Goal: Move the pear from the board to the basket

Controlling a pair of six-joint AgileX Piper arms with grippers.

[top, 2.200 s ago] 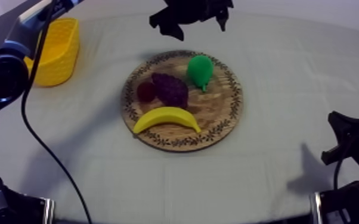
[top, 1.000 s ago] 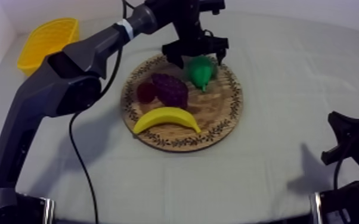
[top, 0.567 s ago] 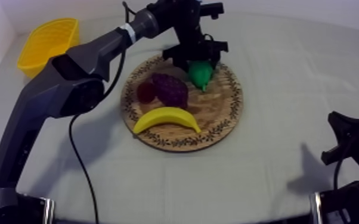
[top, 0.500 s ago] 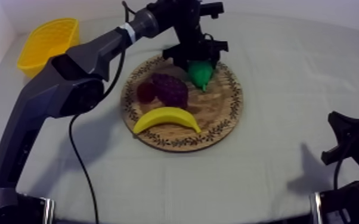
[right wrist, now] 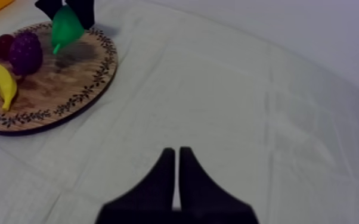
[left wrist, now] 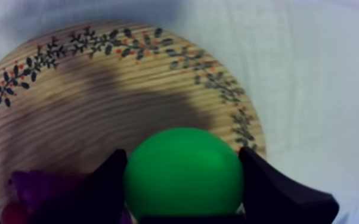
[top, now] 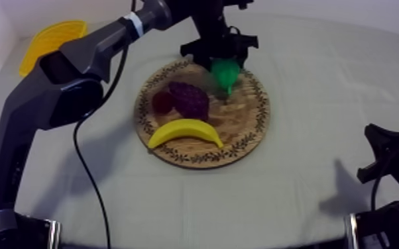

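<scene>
- The pear (top: pixel 226 71) hung just above the wooden board (top: pixel 245 136), pinched in my left gripper (left wrist: pixel 185 182) so it could travel
- The yellow basket (top: pixel 51 36) sat well apart, leftward
- My right gripper (right wrist: pixel 176 170) lay closed on nothing, out of the way

Grey jointed left arm (top: pixel 43 112), white band (top: pixel 133 24), black left hand (top: pixel 220 53), black right hand (right wrist: pixel 176 152)

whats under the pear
The pear hangs in the left gripper above bare board, its shadow on the wood. In the left wrist view the pear covers the spot straight below.
</scene>
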